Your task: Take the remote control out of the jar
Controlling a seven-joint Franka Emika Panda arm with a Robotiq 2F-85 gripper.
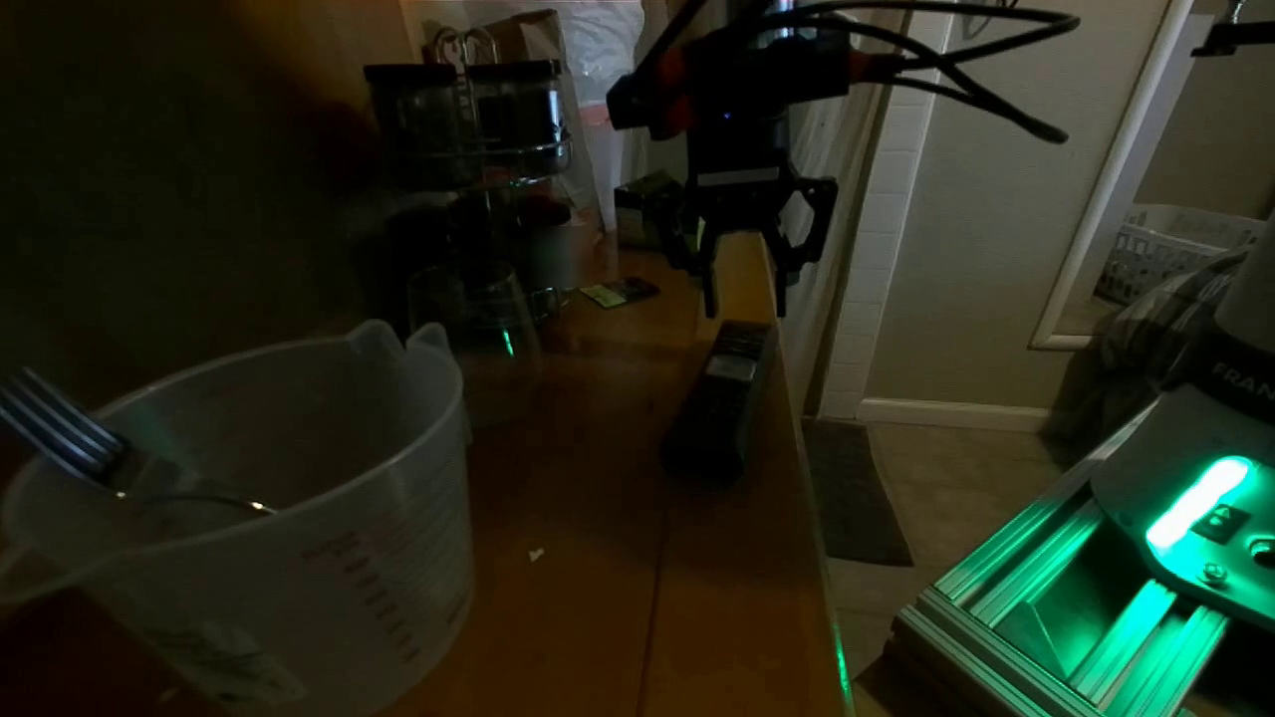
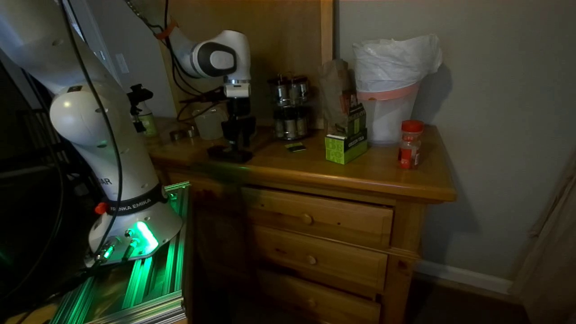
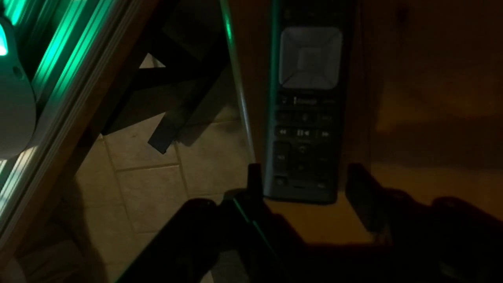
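Note:
The black remote control [image 1: 722, 398] lies face up on the wooden dresser top near its front edge, outside the jar. It also shows in the wrist view [image 3: 306, 118] and as a dark bar in an exterior view [image 2: 225, 154]. My gripper [image 1: 745, 302] is open at the remote's far end. In the wrist view the fingers [image 3: 305, 173] stand on both sides of that end, with gaps. I cannot tell exactly how high the tips are above the dresser. The jar [image 1: 398, 568], a translucent measuring jug, stands upright nearby, also in an exterior view [image 2: 210, 125].
A fork [image 1: 70, 438] sticks out of the jug. A clear glass [image 1: 478, 329], a small card [image 1: 620, 292] and a spice rack [image 2: 290, 112] stand or lie farther back. A green tea box [image 2: 346, 146], a bucket [image 2: 387, 112] and a red-capped shaker [image 2: 410, 146] are along the dresser.

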